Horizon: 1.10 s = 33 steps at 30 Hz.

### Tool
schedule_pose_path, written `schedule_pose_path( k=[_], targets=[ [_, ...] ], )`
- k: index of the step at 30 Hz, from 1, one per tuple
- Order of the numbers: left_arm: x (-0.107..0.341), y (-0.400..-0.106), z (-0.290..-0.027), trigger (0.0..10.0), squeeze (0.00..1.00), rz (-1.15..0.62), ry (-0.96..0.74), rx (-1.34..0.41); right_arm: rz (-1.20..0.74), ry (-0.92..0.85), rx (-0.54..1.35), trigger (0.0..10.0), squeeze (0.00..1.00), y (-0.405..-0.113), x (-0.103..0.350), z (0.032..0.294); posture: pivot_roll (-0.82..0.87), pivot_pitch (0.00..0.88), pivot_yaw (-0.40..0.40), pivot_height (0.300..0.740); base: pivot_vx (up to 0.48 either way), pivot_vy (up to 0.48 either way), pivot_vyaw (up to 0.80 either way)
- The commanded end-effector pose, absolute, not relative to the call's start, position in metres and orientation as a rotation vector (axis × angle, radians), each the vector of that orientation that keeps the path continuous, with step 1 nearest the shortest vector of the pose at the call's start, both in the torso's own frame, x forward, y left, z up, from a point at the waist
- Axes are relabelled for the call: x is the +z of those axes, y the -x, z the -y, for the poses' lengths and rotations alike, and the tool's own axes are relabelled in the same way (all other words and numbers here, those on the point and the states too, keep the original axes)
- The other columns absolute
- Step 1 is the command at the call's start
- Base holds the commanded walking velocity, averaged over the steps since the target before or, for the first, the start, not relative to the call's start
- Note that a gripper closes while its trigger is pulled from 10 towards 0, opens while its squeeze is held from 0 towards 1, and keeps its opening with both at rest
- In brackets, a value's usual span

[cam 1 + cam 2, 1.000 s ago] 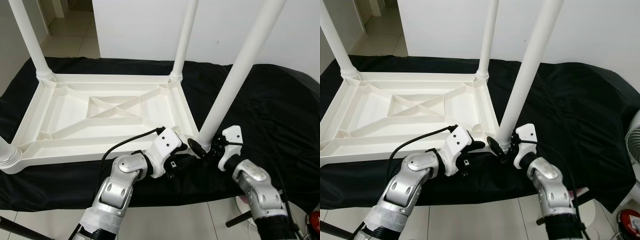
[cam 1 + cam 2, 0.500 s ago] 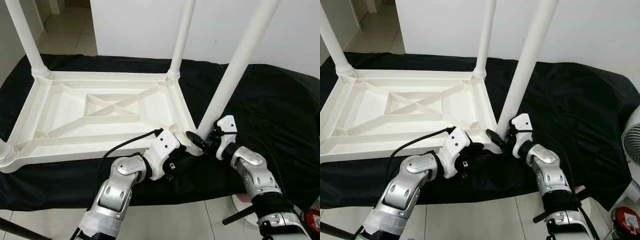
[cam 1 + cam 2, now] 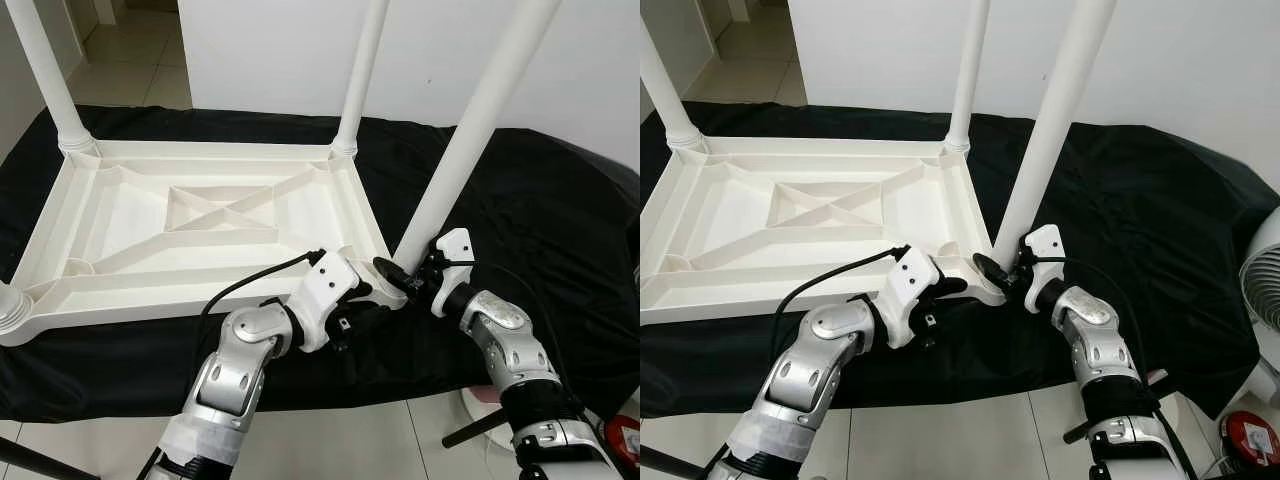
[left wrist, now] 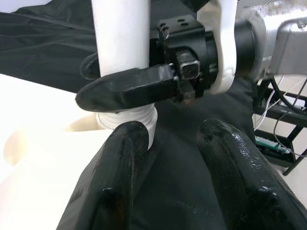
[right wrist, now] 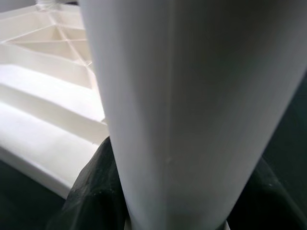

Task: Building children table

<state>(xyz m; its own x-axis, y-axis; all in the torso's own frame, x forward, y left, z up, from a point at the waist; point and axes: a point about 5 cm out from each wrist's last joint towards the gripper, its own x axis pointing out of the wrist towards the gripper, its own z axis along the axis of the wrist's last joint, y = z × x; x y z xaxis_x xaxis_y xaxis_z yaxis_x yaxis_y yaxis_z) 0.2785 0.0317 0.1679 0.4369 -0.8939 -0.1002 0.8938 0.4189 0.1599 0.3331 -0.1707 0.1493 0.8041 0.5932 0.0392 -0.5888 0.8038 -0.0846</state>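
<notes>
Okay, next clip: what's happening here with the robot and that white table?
An upturned white plastic table lies on a black cloth, legs pointing up. The right gripper is clamped around the base of the near-right leg, which stands upright in its corner socket. The left gripper sits beside that same corner with its fingers apart, holding nothing. The far legs stand upright in their sockets.

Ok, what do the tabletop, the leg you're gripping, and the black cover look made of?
Tabletop: likely moulded plastic, matt white, with cast ribs underneath. Leg held by the right gripper: same smooth white plastic, faint seam line. Cover: thin black fabric, creased, with a slight sheen.
</notes>
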Motion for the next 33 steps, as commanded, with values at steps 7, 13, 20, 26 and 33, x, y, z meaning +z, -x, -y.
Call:
schedule_pose_path(
  k=[7,13,20,26,33],
  targets=[
    [0.164,-0.287,-0.026,10.0,0.00,-0.004,-0.188,-1.001,0.040,0.082,0.305,10.0,0.00,-0.329,0.141,0.182,0.01,0.066,-0.070,0.740,0.000,0.000,0.00],
    [0.164,-0.290,-0.025,10.0,0.00,-0.003,-0.208,-1.007,0.036,0.038,0.139,10.0,0.00,-0.320,0.136,0.174,-0.01,0.059,-0.067,0.740,0.000,0.000,0.00],
    [0.163,-0.294,-0.028,10.0,0.00,-0.007,-0.212,-0.986,0.032,-0.012,-0.075,10.0,0.00,-0.313,0.135,0.155,0.00,0.042,-0.066,0.740,0.000,0.000,0.00],
    [0.161,-0.297,-0.030,10.0,0.00,-0.006,-0.223,-0.977,0.055,0.006,-0.059,10.0,0.04,-0.312,0.138,0.152,0.01,0.021,-0.066,0.740,0.000,0.000,0.00],
    [0.164,-0.299,-0.031,10.0,0.00,0.005,-0.232,-0.974,0.088,-0.011,0.011,10.0,1.00,-0.312,0.144,0.162,0.02,0.010,-0.058,0.740,0.000,0.000,0.00]
  ],
)
